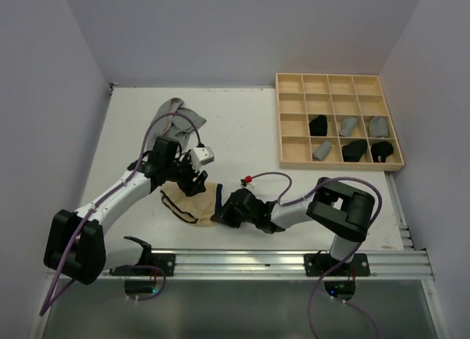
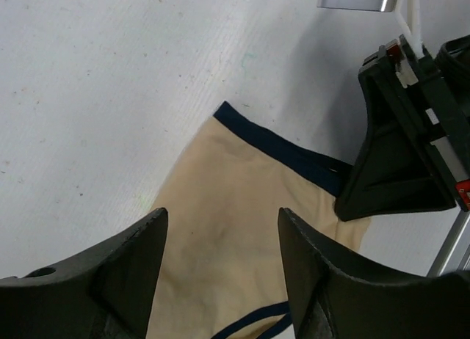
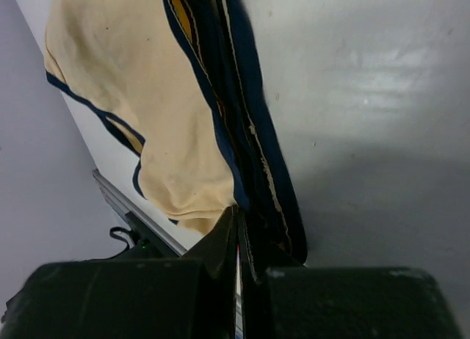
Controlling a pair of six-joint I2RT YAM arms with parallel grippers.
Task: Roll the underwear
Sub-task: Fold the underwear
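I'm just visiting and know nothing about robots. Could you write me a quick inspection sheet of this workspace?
Surface: white table.
Job's things: tan underwear with dark trim lies between the arms; grey garment crumpled farther back; six small black and grey bundles in the wooden tray.
Clutter: nothing seen.
Grippers: left gripper open above the tan underwear; right gripper shut on its dark edge.
Cables: purple cables loop along both arms.
Surroundings: pale walls on three sides; metal rail at near edge.

Tan navy-trimmed underwear (image 1: 192,207) flat between the arms; grey underwear (image 1: 183,113) crumpled behind.
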